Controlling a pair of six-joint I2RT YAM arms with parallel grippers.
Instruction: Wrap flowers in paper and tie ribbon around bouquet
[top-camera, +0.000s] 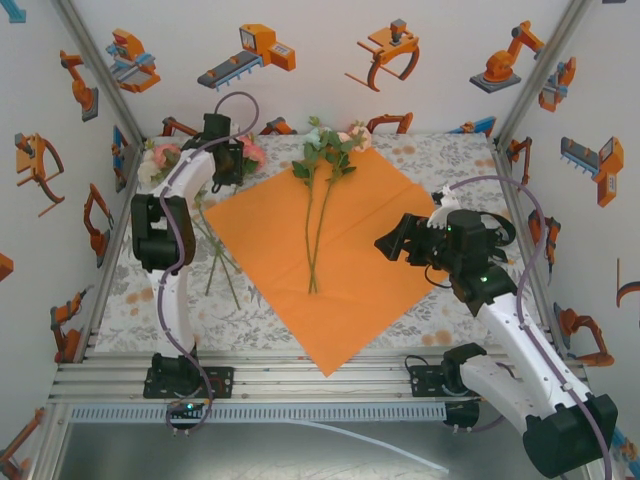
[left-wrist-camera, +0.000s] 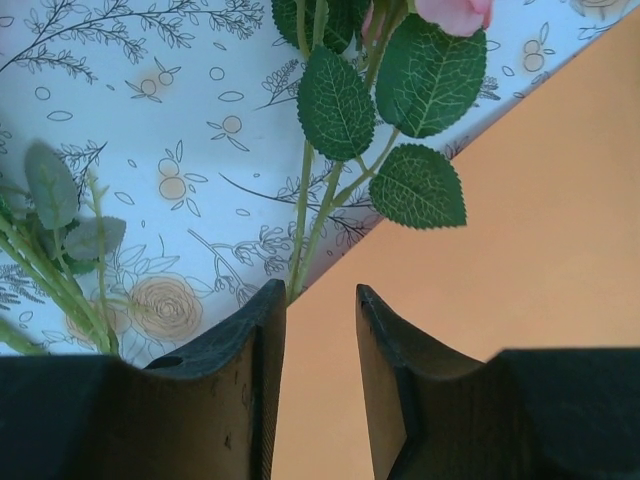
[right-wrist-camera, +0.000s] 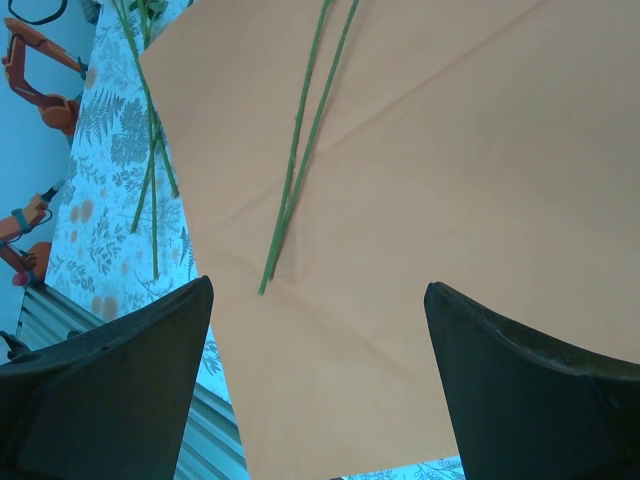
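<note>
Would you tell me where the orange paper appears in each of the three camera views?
Top external: the orange paper lies as a diamond in the middle of the picture.
Left wrist: it takes the right side and the lower middle.
Right wrist: it covers the centre and right.
Shared landmark: the floral tablecloth, bordering the paper's left edge.

Observe the thin, rectangular, bright orange paper sheet (top-camera: 340, 270): it is plain and unmarked. The artificial flowers (top-camera: 325, 158) have green stems and leaves, and pink, white and pale-green blooms. The white fabric tablecloth (top-camera: 130, 300) carries a grey-and-orange floral print. The white wall panels (top-camera: 320, 90) bear orange-and-grey robot pictures.
</note>
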